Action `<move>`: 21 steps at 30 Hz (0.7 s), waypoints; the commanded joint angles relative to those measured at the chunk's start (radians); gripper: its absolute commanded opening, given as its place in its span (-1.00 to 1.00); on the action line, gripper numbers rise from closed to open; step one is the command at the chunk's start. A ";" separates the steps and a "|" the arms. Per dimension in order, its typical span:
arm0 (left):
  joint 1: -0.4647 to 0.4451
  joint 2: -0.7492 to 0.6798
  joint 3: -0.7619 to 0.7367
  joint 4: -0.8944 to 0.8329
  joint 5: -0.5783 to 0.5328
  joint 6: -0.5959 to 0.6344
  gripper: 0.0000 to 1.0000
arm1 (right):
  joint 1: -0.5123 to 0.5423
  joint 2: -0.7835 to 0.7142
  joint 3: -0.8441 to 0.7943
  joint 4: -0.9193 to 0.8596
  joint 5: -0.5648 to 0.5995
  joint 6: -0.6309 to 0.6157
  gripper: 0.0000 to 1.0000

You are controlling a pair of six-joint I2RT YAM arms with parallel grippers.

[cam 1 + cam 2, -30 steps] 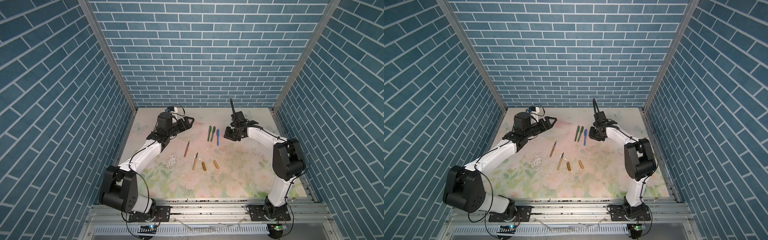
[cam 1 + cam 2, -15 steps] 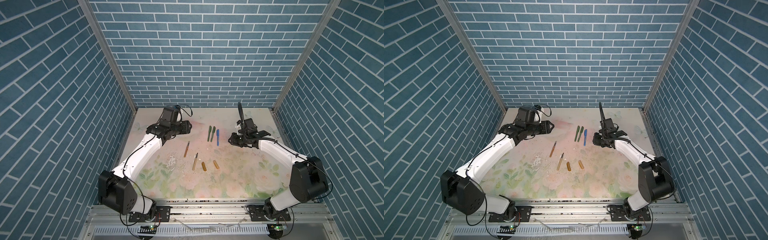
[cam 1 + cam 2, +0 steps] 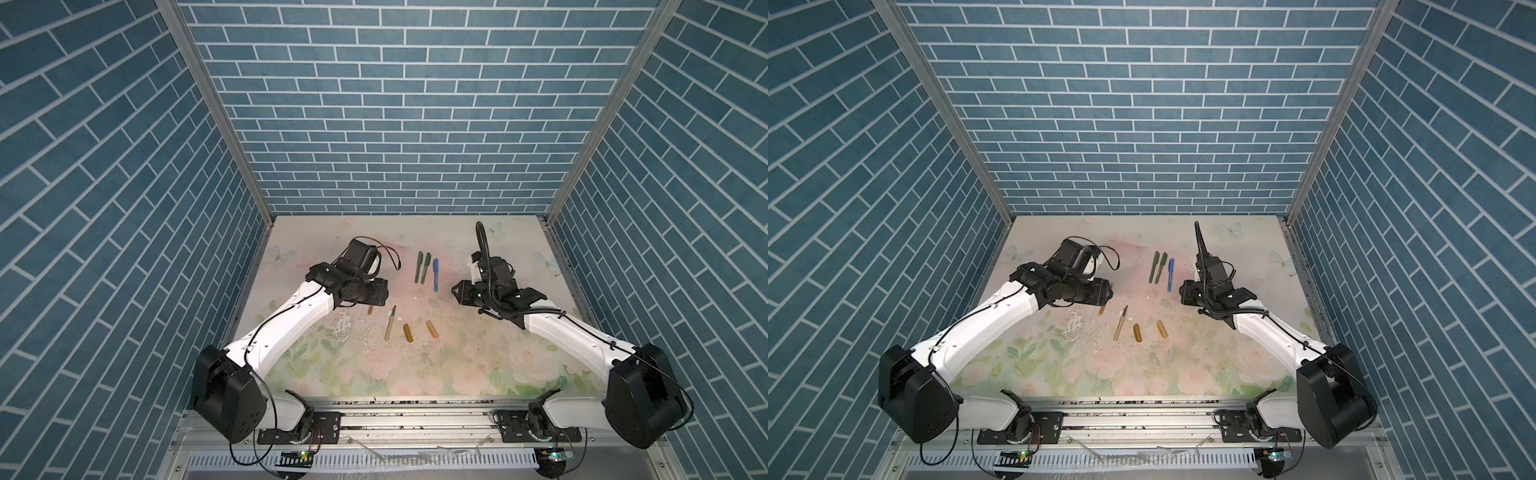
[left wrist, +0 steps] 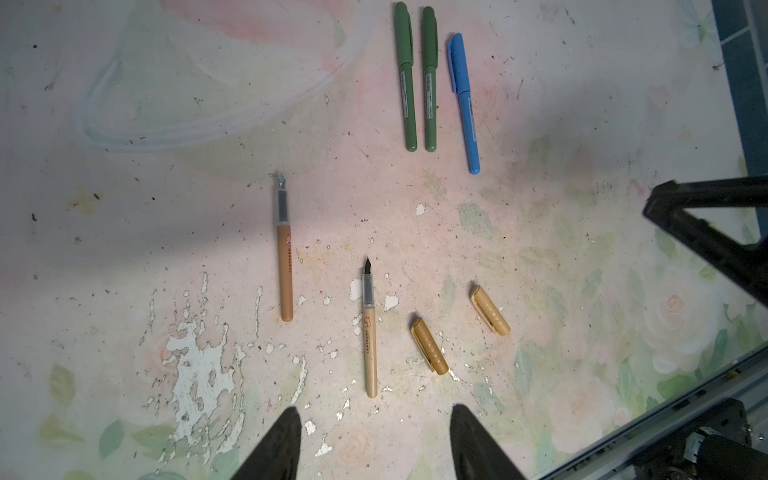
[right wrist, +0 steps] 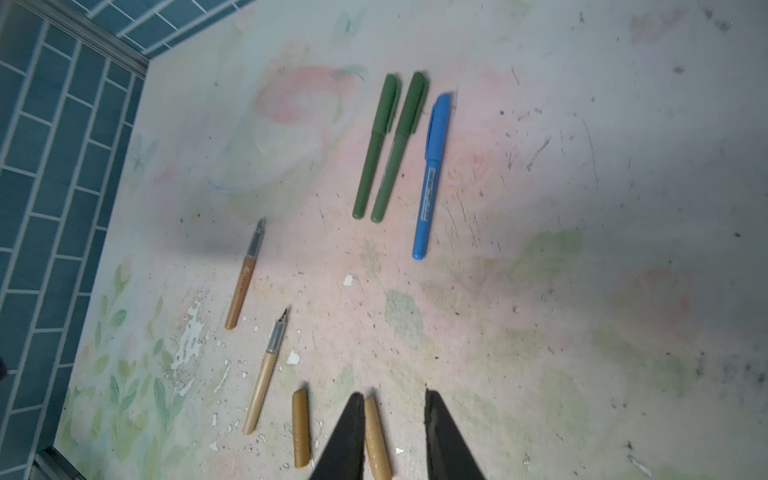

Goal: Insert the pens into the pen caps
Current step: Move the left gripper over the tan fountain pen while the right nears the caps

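- I see the first golden-brown pen [image 4: 284, 266] lying uncapped on the bench [image 3: 478, 232], with its nib toward the back wall [image 3: 395, 124]. In both top views only its rear end shows from under the left arm [image 3: 299, 307].
- The second golden-brown pen [image 3: 390, 323] lies uncapped to the right of the first and nearer the front rail [image 3: 415, 415]. It is roughly parallel to the first and does not touch it.
- The first amber cap [image 3: 408, 333] lies loose just right of the second pen's rear half.
- The second amber cap [image 3: 432, 329] lies further right. The two caps are apart from each other and from both pens.
- The left green pen [image 3: 419, 268] and the right green pen [image 3: 426, 268] lie side by side farther back, each with its cap fitted.
- The blue pen [image 3: 435, 274] lies just right of them, also capped. All three capped ends point toward the back wall.
- The left claw [image 4: 374, 411] hovers above the bench with its fingers spread wide and nothing between them. In the left wrist view the second golden-brown pen lies just beyond the gap.
- The right claw [image 5: 392, 395] hovers to the right of the blue pen. Its fingers stand at a narrow gap and grip nothing.
- In the right wrist view the second amber cap lies on the bench below, partly hidden behind one finger.
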 commanded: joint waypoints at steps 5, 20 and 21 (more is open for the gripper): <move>-0.092 0.017 -0.016 -0.102 -0.091 -0.023 0.20 | 0.000 -0.059 -0.062 0.074 0.074 -0.049 -0.47; -0.211 0.222 -0.025 -0.100 -0.066 -0.041 -0.16 | 0.001 -0.037 -0.173 0.221 0.090 -0.036 -0.55; -0.213 0.243 -0.024 -0.094 -0.060 -0.038 -0.19 | 0.001 -0.039 -0.174 0.221 0.092 -0.035 -0.55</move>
